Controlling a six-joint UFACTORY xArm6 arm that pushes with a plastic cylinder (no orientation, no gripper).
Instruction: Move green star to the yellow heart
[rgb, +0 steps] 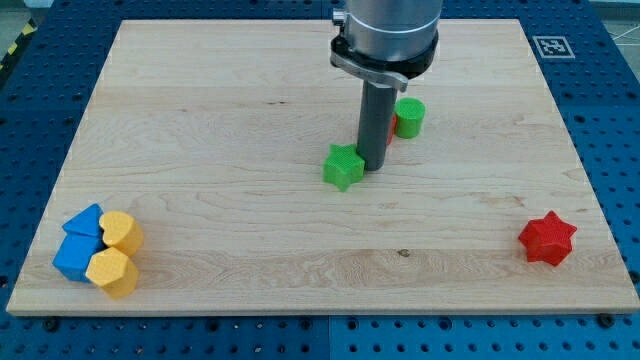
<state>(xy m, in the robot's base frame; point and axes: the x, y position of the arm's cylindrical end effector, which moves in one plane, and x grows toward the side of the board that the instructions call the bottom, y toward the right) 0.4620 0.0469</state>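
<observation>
Your tip sits against the right side of the green star, near the frame's centre. There are no jaws on this rod, so nothing is held; you can only push. The yellow heart lies far off at lower left, packed against a blue block and another yellow block. Pushed off-centre, the star may spin and slip past your tip. Arrive too hard and you scatter that cluster.
</observation>
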